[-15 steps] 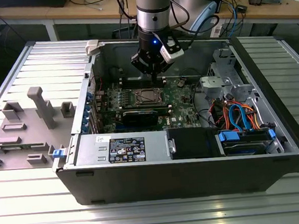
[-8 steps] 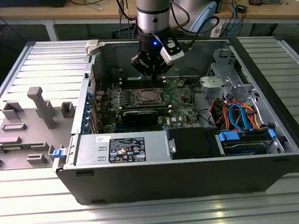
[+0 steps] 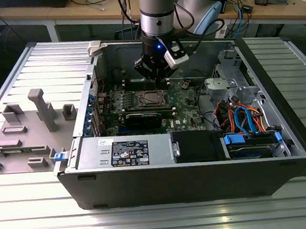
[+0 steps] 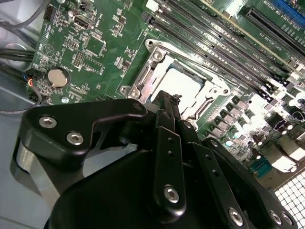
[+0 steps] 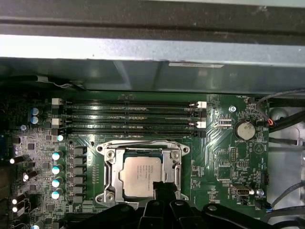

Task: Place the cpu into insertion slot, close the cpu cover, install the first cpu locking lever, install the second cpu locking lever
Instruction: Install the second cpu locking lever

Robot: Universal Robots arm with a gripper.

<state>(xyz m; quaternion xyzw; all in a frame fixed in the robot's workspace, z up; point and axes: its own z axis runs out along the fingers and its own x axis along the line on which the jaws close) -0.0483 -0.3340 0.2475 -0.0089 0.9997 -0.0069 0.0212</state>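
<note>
The cpu [image 5: 142, 176] lies seated in the insertion slot [image 5: 110, 177] with the cpu cover [image 5: 141, 149] closed over it. The gripper [image 5: 164, 187] hovers with fingers closed and empty at the chip's near edge.

My arm [image 3: 156, 12] is a silver-grey metal tube that ends in a black wrist housing with a small blue light lit on it. A grey-white block sits on the wrist's side. In the second wrist view my gripper [image 4: 167, 101] is mostly matte black: curved, rounded link plates stacked over a bulky black body, pinned with silver round-headed screws. Its narrow black fingers [image 5: 164, 191] taper to thin tips.
</note>
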